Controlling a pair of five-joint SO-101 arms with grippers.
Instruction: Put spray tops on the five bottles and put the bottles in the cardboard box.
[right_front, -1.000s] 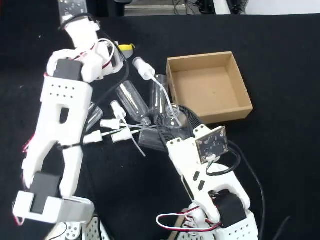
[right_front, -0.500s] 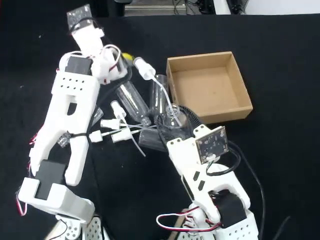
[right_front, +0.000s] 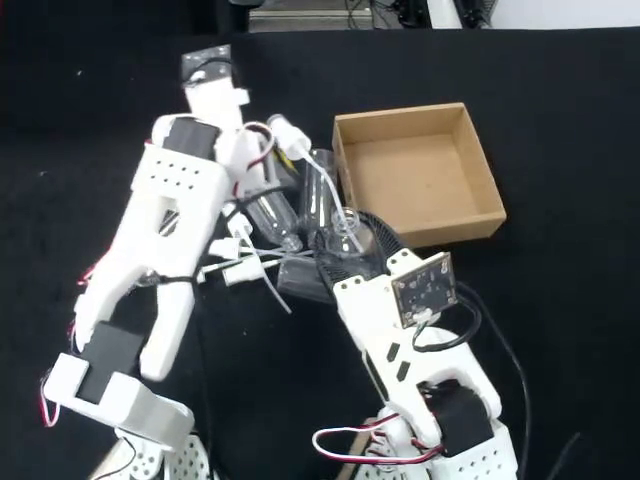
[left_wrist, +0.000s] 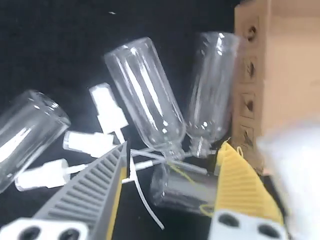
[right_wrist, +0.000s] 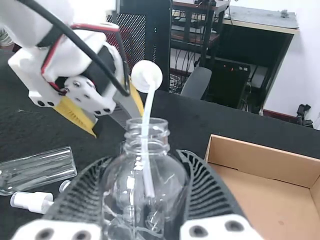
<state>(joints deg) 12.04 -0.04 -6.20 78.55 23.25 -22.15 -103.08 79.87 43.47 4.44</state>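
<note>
1. Right claw (right_wrist: 145, 172) grips a clear plastic bottle (right_wrist: 131, 137) upright, with its black ribbed jaws pressed against both sides of the body.
2. A white spray top (right_wrist: 146, 76) rests loosely in that bottle. Its thin tube runs down through the neck, and its round head stands tilted above the rim, not seated.
3. From the high view, the held bottle stands just beside the near left corner of the open brown cardboard box (right_front: 420, 175), whose brown floor is in plain sight.
4. The left claw (left_wrist: 172, 150) hangs wide open, one jaw grey and one yellow, above a cluster of things on the bench. It grips nothing.
5. Below it a long empty bottle (left_wrist: 145, 95) and a second empty bottle (left_wrist: 210, 95) lie side by side with their necks toward the claw. The second lies just beside the box's outer wall.
6. A third empty bottle (left_wrist: 27, 130) lies apart from that pair, and a fourth bottle (left_wrist: 182, 187) lies crosswise near the yellow jaw.
7. Loose white spray tops (left_wrist: 87, 142) lie between the third bottle and the pair, their thin tubes trailing over the cloth.
8. The bench (right_front: 570, 120) is covered in plain black cloth.
9. In the right wrist view, the room behind holds black cabinets under a desk (right_wrist: 200, 30), a grey chair back (right_wrist: 196, 82) and a white wall (right_wrist: 305, 65).
</note>
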